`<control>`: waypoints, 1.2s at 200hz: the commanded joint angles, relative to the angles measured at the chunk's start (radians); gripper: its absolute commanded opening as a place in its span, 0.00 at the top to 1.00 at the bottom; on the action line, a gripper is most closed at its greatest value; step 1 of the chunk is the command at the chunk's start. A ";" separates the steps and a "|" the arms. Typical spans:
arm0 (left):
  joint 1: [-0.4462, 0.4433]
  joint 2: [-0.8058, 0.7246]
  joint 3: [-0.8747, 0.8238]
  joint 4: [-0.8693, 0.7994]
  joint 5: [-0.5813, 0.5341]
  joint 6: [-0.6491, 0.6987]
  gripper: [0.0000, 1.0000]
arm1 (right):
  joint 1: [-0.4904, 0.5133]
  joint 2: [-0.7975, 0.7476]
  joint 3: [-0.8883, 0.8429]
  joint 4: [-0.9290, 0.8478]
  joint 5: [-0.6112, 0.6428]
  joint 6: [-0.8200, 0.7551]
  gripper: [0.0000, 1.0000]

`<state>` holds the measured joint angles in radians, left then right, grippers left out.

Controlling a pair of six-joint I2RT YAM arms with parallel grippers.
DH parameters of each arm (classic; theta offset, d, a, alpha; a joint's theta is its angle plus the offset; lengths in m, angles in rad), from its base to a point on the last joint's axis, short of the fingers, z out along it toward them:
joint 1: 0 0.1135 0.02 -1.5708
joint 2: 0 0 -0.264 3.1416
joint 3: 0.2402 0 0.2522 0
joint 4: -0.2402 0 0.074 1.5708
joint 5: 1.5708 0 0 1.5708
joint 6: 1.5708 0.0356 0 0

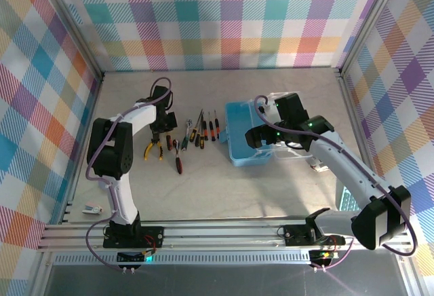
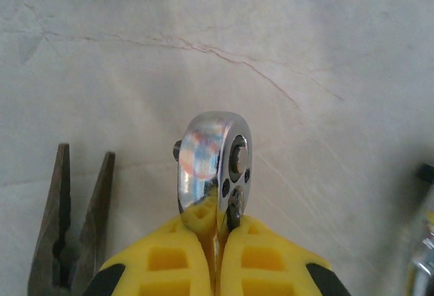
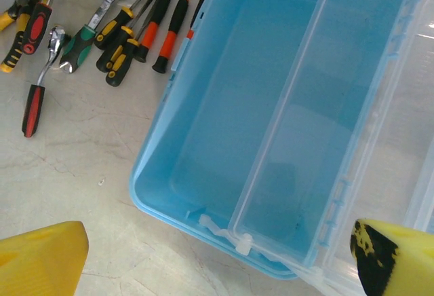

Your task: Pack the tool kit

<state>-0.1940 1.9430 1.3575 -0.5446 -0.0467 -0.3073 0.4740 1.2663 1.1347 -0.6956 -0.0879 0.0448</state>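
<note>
The light blue case (image 1: 239,140) lies open at the table's middle, its blue tub (image 3: 224,99) bare inside and its clear lid (image 3: 339,106) folded to the right. My right gripper (image 1: 261,135) hovers open over the tub's near corner, yellow fingers (image 3: 41,259) spread wide around nothing. Left of the case lie the screwdrivers (image 1: 203,130), a red-handled wrench (image 3: 34,92) and yellow-handled pliers (image 1: 152,148). My left gripper (image 2: 218,218) is shut on a chrome ratchet wrench head (image 2: 213,157), which sticks out past the fingertips just above the table.
Dark plier jaws (image 2: 68,221) lie close on the left of my left gripper, and another chrome tool (image 2: 424,255) sits at its right. Checked walls enclose the table. A small white item (image 1: 91,208) lies at the near left edge.
</note>
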 commanded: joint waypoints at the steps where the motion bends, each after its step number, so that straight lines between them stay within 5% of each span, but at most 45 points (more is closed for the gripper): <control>1: -0.001 -0.142 0.006 -0.034 0.081 0.021 1.00 | 0.011 -0.028 0.015 0.019 -0.042 0.007 0.01; 50: 0.001 -0.290 0.006 -0.043 0.290 -0.002 1.00 | 0.032 -0.013 0.036 0.071 -0.162 0.017 0.01; 78: -0.012 -0.360 -0.066 0.139 0.555 -0.128 1.00 | 0.088 0.042 0.060 0.179 -0.254 0.072 0.01; 103: -0.058 -0.388 -0.106 0.257 0.644 -0.222 1.00 | 0.147 0.123 0.093 0.287 -0.288 0.142 0.01; 194: -0.183 -0.404 -0.142 0.440 0.654 -0.338 1.00 | 0.253 0.376 0.268 0.364 -0.222 0.256 0.12; 240: -0.206 -0.434 -0.164 0.455 0.671 -0.341 1.00 | 0.255 0.407 0.286 0.370 -0.199 0.291 0.27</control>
<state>-0.3840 1.5719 1.2057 -0.1482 0.5865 -0.6346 0.7235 1.6558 1.3846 -0.3504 -0.2996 0.3073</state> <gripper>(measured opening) 0.067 0.765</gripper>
